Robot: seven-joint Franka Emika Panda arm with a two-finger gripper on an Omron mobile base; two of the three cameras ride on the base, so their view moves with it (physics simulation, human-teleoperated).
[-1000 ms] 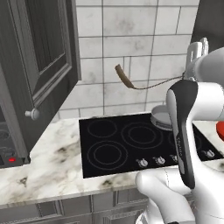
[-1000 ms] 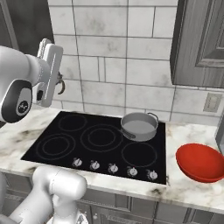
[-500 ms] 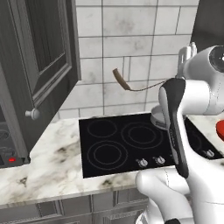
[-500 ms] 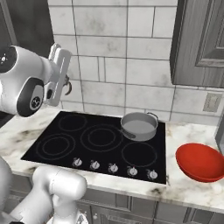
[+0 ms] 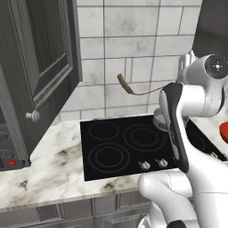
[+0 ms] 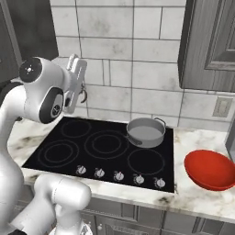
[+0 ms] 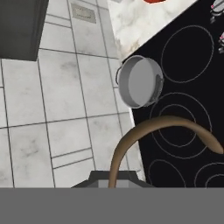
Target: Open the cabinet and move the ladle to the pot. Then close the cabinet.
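Ladle (image 5: 133, 89) is up in the air over the back of the cooktop (image 5: 124, 147), held level w/ the tiled wall behind it. Tool (image 6: 81, 94) is pinched shut on the ladle's thin dark stem; brown wooden handle sticks out to the left in left base view, its end tilted up. In hand view the ladle (image 7: 162, 131) shows as a brown curved arc rising from between the tips and bending right.

Around it: pot (image 6: 146, 132), small shiny silver w/ side handle, sits on a rear burner of the black cooktop, near the wall, well right of the tool in right base view. In hand view the pot (image 7: 140, 82) lies ahead of the ladle, not yet under it. Red bowl (image 6: 210, 169) rests on the marble worktop (image 6: 202, 195) right of the cooktop, apart from the pot. Row of knobs (image 6: 119, 175) along the cooktop's front edge. Cabinet (image 5: 40, 71) door, grey wood-grain w/ round silver knob, hangs swung open at left in left base view, over the worktop. Nothing stands between ladle and pot; arm's own white links block part of the pot in left base view.

Vs a sec ago: arm has swung toward the pot side; ladle carried along w/ it. Pot, bowl, door unmoved.
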